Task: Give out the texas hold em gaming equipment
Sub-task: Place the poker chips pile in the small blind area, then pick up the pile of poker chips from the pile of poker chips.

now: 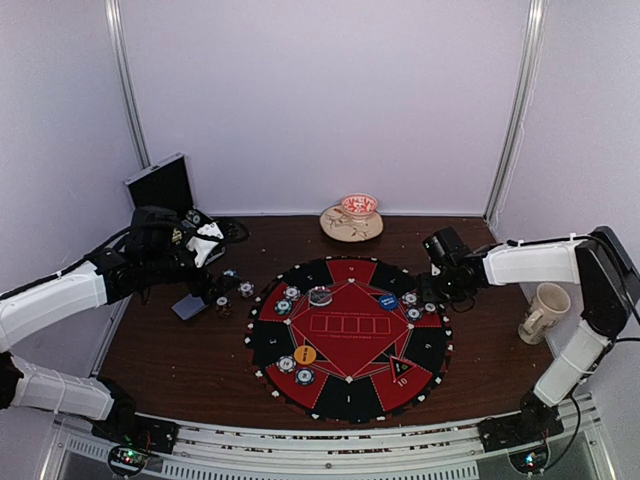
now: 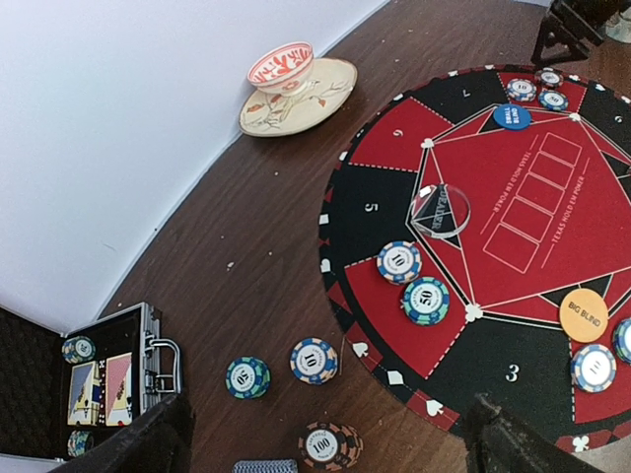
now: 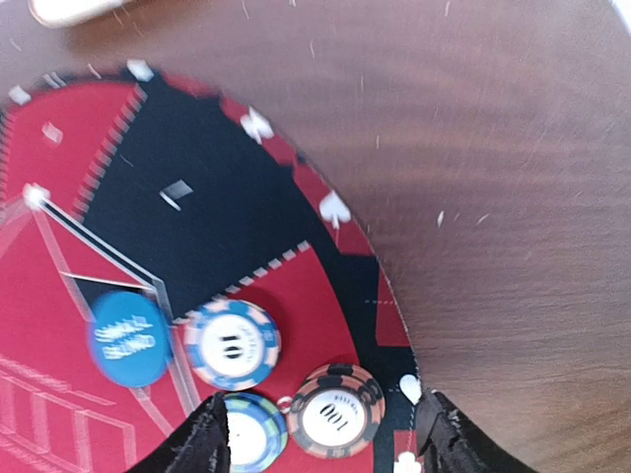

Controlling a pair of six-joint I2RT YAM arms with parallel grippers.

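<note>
My left gripper (image 2: 330,412) is open and empty over the bare table left of the mat, and it also shows in the top view (image 1: 212,250). Below it lie a 50 chip (image 2: 247,377), a 10 chip (image 2: 314,361), a 100 chip (image 2: 328,445) and the edge of the grey-blue card deck (image 2: 264,465). My right gripper (image 3: 323,404) is open low over the mat's right edge (image 1: 437,288). Between its fingers sits a 100 chip (image 3: 341,411), with a 50 chip (image 3: 251,434), a 10 chip (image 3: 233,344) and the blue small-blind disc (image 3: 130,338) beside it.
The round red-and-black mat (image 1: 350,390) holds more chips (image 2: 425,301), a clear dealer button (image 2: 440,210) and the orange big-blind disc (image 2: 584,314). The open case (image 2: 148,340) at far left holds chips and cards. A bowl on a saucer (image 1: 352,215) stands at the back, a mug (image 1: 545,310) at right.
</note>
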